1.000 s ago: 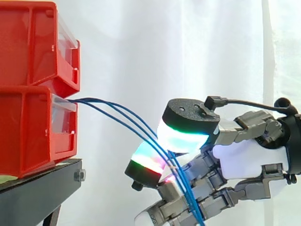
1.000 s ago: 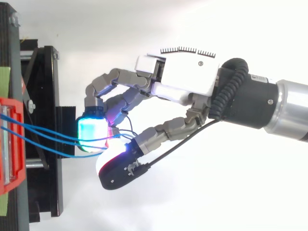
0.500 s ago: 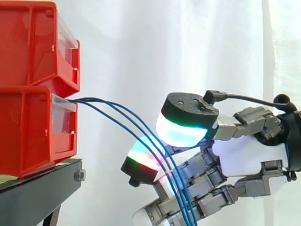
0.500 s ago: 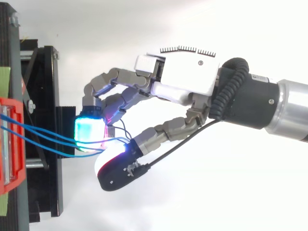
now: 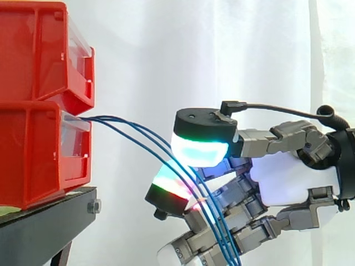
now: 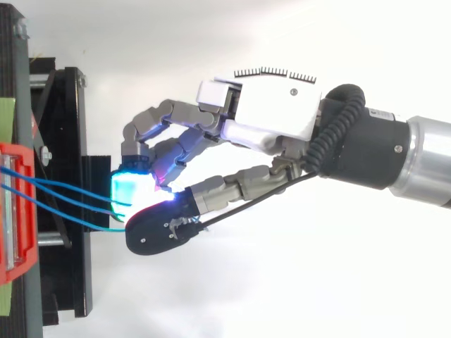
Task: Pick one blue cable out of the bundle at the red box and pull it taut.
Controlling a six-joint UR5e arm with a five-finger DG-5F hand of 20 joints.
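Side view has three blue cables [image 5: 133, 126] leaving the front of the lower red box [image 5: 33, 155], bowing down to the right and passing between the thumb [image 5: 201, 138] and the glowing pads [image 5: 171, 187] of the hand [image 5: 288, 183], then dropping out at the bottom edge. The hand is clenched round them, thumb on top and curled fingers beneath, with the wires in the narrow gap between. Whether the pads bite on one wire or merely cage all three cannot be told, since from above the thumb hides the spot where the cables [image 6: 56, 197] end.

As I judge it, the reach is made and the grasp is about closed, but picking out a single cable is not shown done, because all three run through the hand together. They hang in a slack curve, so the pull is not yet made. What is left is to part one wire from its neighbours, grip it firmly and draw it away from the box until it runs straight.

A second red box [image 5: 39, 50] sits on the lower one, both at the right end of the black stand [image 5: 44, 227], which has a bolt [image 5: 93, 206] at its corner; a white curtain [image 5: 222, 55] hangs behind. The two neighbouring cables lie just beside the wanted one and may well come along with it. Seen from above, the stand's edge [image 6: 95, 169] is just beside the fingertips
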